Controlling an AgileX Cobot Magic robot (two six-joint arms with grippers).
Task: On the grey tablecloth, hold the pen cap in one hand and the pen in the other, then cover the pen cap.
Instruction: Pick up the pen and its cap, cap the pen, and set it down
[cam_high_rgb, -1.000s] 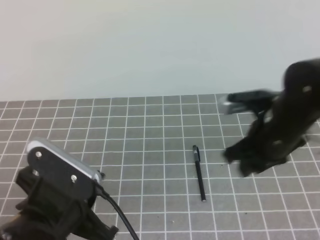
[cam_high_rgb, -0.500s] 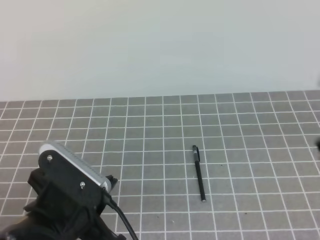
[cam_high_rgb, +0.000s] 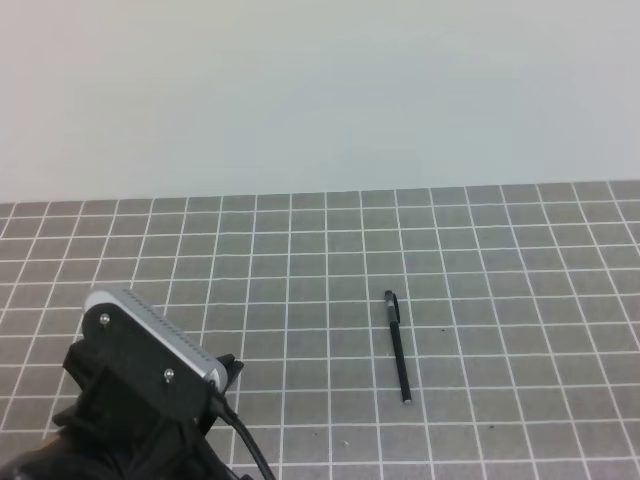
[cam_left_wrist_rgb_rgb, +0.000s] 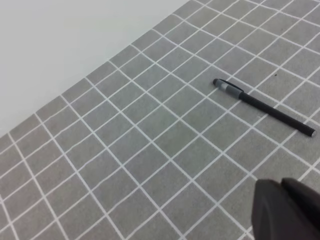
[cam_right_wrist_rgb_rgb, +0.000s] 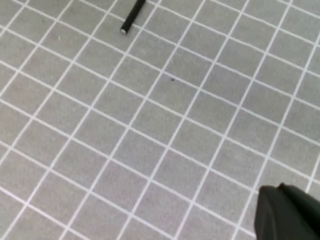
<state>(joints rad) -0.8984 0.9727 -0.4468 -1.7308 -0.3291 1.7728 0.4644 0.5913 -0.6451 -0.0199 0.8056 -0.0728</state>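
The pen (cam_high_rgb: 398, 348) is seen lying flat on the grey tablecloth (cam_high_rgb: 300, 260), right of the middle and nearer the front edge than the back edge, with nothing touching it. In the left wrist view a grey band is seen near its clip end, so the pen cap appears to be seated on the barrel already; no loose cap is seen on the cloth. The task is therefore judged done, or at its very end, with nothing left but for the arms to be cleared. The left gripper (cam_left_wrist_rgb_rgb: 287, 210) is closed and empty, held low over the front left corner, well apart from the pen. The right gripper (cam_right_wrist_rgb_rgb: 287, 212) is likewise closed on nothing, near the front right.
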